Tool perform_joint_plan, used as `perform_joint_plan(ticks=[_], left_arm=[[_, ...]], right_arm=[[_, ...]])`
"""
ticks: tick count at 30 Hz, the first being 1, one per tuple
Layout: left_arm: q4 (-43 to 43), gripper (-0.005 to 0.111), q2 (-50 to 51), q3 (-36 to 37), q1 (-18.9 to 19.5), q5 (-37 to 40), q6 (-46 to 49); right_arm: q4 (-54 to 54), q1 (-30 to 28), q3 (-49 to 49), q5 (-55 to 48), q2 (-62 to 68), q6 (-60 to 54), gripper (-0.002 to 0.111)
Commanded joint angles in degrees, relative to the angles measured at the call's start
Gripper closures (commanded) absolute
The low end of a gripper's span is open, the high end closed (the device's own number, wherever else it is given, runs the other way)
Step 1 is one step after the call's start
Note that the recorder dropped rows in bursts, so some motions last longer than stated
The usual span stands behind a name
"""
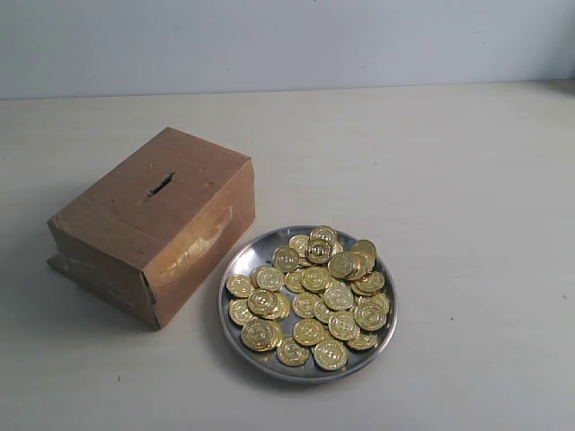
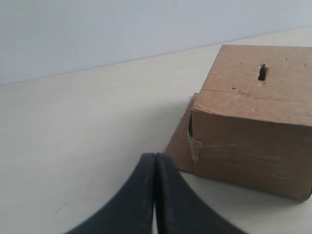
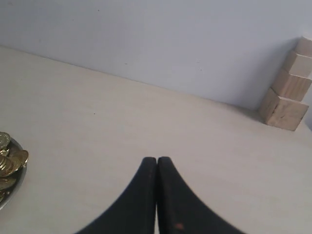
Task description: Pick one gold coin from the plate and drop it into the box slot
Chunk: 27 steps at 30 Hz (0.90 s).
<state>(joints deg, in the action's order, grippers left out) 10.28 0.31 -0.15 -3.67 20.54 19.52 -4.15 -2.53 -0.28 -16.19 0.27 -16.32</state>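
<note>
A brown cardboard box [image 1: 157, 224] sits left of centre on the table, its dark slot [image 1: 159, 187] cut in the top face. Right beside it stands the silver plate [image 1: 235, 269], heaped with several gold coins [image 1: 314, 292]. Neither arm shows in the exterior view. In the left wrist view my left gripper [image 2: 155, 157] is shut and empty, short of the box [image 2: 253, 122] and its slot [image 2: 262, 72]. My right gripper [image 3: 157, 160] is also shut and empty; the plate's edge with coins [image 3: 9, 161] shows off to one side of it.
A stack of pale wooden blocks [image 3: 288, 87] stands by the wall in the right wrist view. A clear tape strip [image 2: 195, 146] hangs loose at the box's corner. The table is a pale plain surface against a light wall.
</note>
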Motion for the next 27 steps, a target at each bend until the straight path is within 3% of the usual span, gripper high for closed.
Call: perform_joint_plan(ticks=[1, 6, 27], left_arm=[[0.0, 0.106, -0.3, 0.2, -0.3, -1.0, -0.3], [0.0, 0.106, -0.3, 0.2, -0.3, -1.0, -0.3], [0.0, 0.106, -0.3, 0.2, -0.3, -0.7, -0.1]], right_arm=[[-0.2, 0.2, 0.3, 0.2, -0.3, 4.8, 0.108], [-0.2, 0.2, 0.3, 0.2, -0.3, 9.0, 0.108], [-0.3, 0.2, 0.3, 0.0, -0.3, 8.9, 0.108]])
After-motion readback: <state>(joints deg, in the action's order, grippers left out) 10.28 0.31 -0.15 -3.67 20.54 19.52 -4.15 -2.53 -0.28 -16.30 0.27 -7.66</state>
